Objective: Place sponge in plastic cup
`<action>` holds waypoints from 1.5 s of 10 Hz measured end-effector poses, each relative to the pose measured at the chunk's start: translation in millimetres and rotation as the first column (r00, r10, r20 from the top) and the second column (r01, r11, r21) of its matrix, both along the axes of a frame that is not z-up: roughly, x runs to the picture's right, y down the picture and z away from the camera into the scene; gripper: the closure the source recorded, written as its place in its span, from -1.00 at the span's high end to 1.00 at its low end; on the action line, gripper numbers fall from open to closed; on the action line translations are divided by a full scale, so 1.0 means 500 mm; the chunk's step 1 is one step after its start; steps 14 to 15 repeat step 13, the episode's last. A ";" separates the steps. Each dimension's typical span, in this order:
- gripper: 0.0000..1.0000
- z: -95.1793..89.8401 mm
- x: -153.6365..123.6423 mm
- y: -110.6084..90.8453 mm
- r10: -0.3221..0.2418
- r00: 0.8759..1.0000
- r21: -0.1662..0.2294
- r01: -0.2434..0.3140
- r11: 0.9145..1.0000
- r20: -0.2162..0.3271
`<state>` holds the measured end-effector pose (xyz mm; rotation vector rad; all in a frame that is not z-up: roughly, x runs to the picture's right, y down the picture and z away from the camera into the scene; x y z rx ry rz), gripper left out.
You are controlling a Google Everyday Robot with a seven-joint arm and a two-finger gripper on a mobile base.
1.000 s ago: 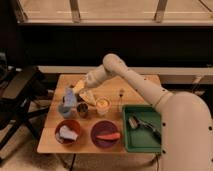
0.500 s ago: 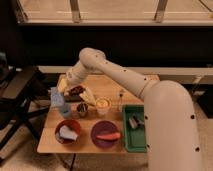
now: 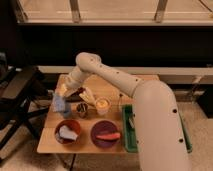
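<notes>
1. Since the camera looks down from the front, nearest on the tabletop (image 3: 50,145) are a red bowl (image 3: 67,132) with a pale lump in it, a purple plate (image 3: 105,134) with an orange piece on it, and a green tray (image 3: 126,135) at the right.
2. Next row back: a dark brown cup (image 3: 82,109) and a glass (image 3: 102,105) with yellow-orange contents, close together.
3. The sponge (image 3: 60,104) is in the air above the tabletop's left edge, just left of the brown cup and directly under the gripper (image 3: 67,93). The gripper is clamped on it.
4. I can't pick out the plastic cup separately from the sponge (it may be hidden beneath or behind it).
5. Handling, my judgement: the foam is light, soft and springy. Grip the long faces near the top and leave the lower end free to enter the cup. It looks a snug fit, so it could tip a light cup.
6. Room: the left edge is right beside the sponge. The brown cup crowds the right. There is open tabletop behind, toward the far edge.
</notes>
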<state>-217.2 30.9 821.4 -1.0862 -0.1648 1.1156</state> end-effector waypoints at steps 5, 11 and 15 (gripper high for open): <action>-0.20 0.033 0.014 0.045 -0.028 0.998 -0.077 0.023 0.997 -0.063; 0.60 0.040 0.038 0.035 0.010 0.996 -0.076 -0.017 0.997 -0.090; 0.60 0.042 0.044 0.034 0.017 0.996 -0.076 -0.024 0.997 -0.090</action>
